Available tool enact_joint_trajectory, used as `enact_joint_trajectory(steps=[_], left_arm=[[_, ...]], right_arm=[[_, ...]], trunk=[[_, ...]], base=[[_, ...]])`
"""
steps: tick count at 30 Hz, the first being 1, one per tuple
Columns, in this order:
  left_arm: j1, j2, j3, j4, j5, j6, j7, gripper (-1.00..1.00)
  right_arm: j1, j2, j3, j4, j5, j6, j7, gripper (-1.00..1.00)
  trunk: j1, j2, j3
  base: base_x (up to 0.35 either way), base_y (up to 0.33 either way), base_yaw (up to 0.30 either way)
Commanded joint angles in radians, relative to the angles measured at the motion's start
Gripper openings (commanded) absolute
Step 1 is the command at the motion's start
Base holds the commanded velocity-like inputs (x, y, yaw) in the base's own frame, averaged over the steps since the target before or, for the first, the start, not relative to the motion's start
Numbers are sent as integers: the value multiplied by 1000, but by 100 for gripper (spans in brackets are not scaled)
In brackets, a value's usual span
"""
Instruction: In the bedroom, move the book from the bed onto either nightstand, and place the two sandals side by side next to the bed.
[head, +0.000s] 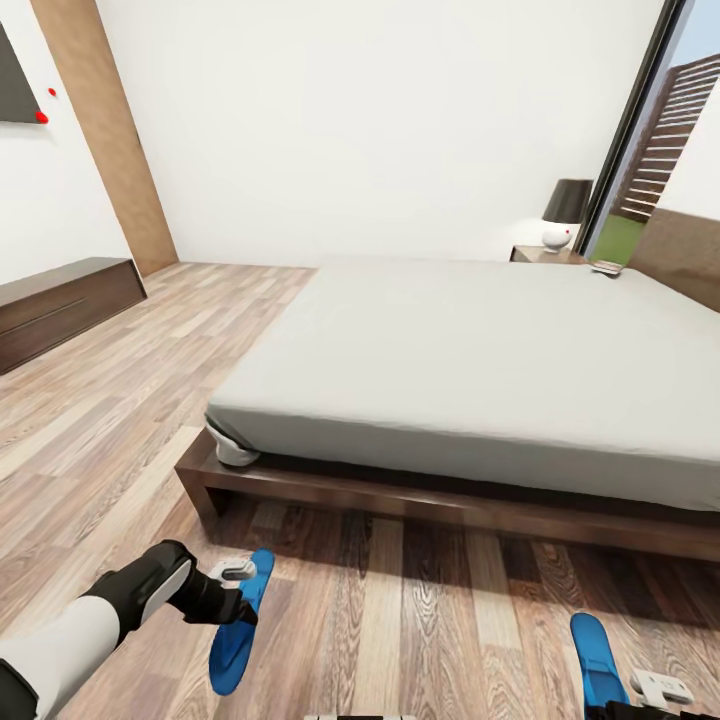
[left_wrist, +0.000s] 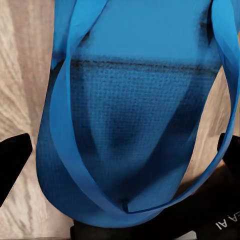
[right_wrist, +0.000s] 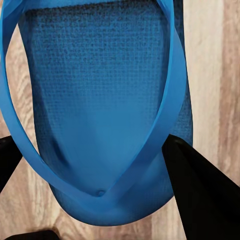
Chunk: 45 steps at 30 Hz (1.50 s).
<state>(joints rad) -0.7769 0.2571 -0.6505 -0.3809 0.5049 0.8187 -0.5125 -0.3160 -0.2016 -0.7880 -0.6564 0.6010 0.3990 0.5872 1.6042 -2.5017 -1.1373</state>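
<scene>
A: What are the fingers (left_wrist: 12, 162) of the left gripper (head: 232, 590) doing?

B: They stand either side of one blue sandal (left_wrist: 135, 110), dark pads flanking its sole near the strap. Whether they are clamped on it or only bracketing it, the pictures do not settle. From the head view that sandal (head: 240, 625) sits low over the plank floor (head: 420, 600), pointing toward the bed (head: 470, 370).

A: And the right?

B: Much the same. The right gripper (head: 655, 690) has its fingers (right_wrist: 200, 190) on both sides of the other sandal (right_wrist: 100, 110); one pad touches the sole's edge by the strap, but a firm grip cannot be told. In the head view that sandal (head: 598, 660) lies well apart from the first, also before the bed's foot end.

A: So which step is this?

B: By appearance, the sandal step: each arm is dealing with one sandal. They are not yet side by side, so the next move calls for bringing the two together, soles parallel, close by the bed frame, then letting go.

A: And the book?

B: A small flat object (head: 606, 267) lies at the mattress's far corner; it may be the book, but is too small to confirm. Just beyond stands the nightstand (head: 545, 255) with a dark-shaded lamp (head: 565, 212) on it.

A: Any containers?

B: None holding anything that shows; a long dark bench (head: 60, 305) sits closed along the left wall.
</scene>
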Motion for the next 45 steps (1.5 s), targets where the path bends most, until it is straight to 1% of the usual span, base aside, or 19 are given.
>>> enact_joint_trajectory(steps=[1, 3, 6, 8, 9, 10, 14, 20, 22, 23, 24, 25, 26, 27, 29, 31, 34, 41, 45], left_arm=[[-1, 6, -4, -1, 4, 4, -3, -100], [-3, 15, -4, -1, 4, 2, 5, -100], [-5, 21, -4, 0, 4, 2, 36, -100], [-5, 38, -3, -1, 4, 2, 46, -100], [-5, 52, -3, -1, 3, 2, 51, -100], [-5, 56, -3, -2, 3, 2, 52, -100], [-5, 61, -3, -4, 3, 2, 54, -100], [-5, 62, -3, -6, 1, 2, 56, -100], [-5, 62, -3, -7, -25, 2, 57, -100], [-5, 61, -2, -8, -46, 1, 58, -100], [-5, 59, -2, -9, -71, 1, 57, -100], [-5, 56, -2, -9, -112, 0, 58, -100], [-5, 55, -2, -9, -125, -1, 58, -100], [-5, 52, -2, -9, -161, -3, 59, -100], [-5, 50, -1, -9, -189, -5, 60, -100], [-5, 51, 0, -9, -202, -5, 60, -100], [-5, 52, 1, -9, -208, -6, 59, -100], [-5, 53, 2, -9, -208, -7, 59, -100], [-5, 54, 3, -13, -208, -7, 58, -100]], right_arm=[[-1, 1, -5, -2, 8, 3, 9, -100], [-1, 1, -5, -2, 8, 3, 9, -100], [0, 1, -5, -2, 8, 3, 9, -100], [-1, 1, -5, -2, 8, 3, 9, -100], [-1, 1, -5, -2, 8, 3, 10, -100], [-1, 1, -5, -2, 8, 3, 10, -100], [-1, 1, -5, -2, 8, 3, 10, -100], [-1, 1, -5, -2, 8, 3, 10, -100], [-1, 1, -5, -2, 8, 3, 10, -100], [-1, 1, -5, -2, 8, 3, 10, -100], [-1, 1, -5, -2, 8, 3, 10, -100], [-1, 1, -5, -2, 8, 3, 9, -100], [-1, 1, -5, -2, 8, 3, 9, -100], [-1, 1, -5, -2, 8, 3, 9, -100], [-1, 1, -5, -2, 8, 3, 9, -100], [-1, 1, -5, -2, 8, 3, 9, -100], [-1, 1, -5, -2, 8, 3, 9, -100], [-1, 1, -5, -2, 8, 3, 9, -100], [-1, 1, -5, -2, 8, 3, 9, -100]], trunk=[[0, 0, -1], [0, 0, -1], [0, 0, -1], [0, 0, -1], [0, 0, -1], [0, 0, -1], [0, 0, -1], [0, 0, -1], [0, 0, -1], [0, 0, -1], [0, 0, -1], [0, 0, -1], [0, 0, -1], [0, 0, -1], [0, 0, -1], [0, 0, -1], [0, 0, -1], [0, 0, -1], [2, -1, -16]], base=[[0, 0, 0], [0, 0, 0], [0, 0, 0], [0, 0, 0], [0, 0, 0], [0, 0, 0], [0, 0, 0], [0, 0, 0], [0, 0, 0], [0, 0, 0], [0, 0, 0], [0, 0, 0], [0, 0, 0], [0, 0, 0], [0, 0, 0], [0, 0, 0], [0, 0, 0], [0, 0, 0], [0, 0, 0]])
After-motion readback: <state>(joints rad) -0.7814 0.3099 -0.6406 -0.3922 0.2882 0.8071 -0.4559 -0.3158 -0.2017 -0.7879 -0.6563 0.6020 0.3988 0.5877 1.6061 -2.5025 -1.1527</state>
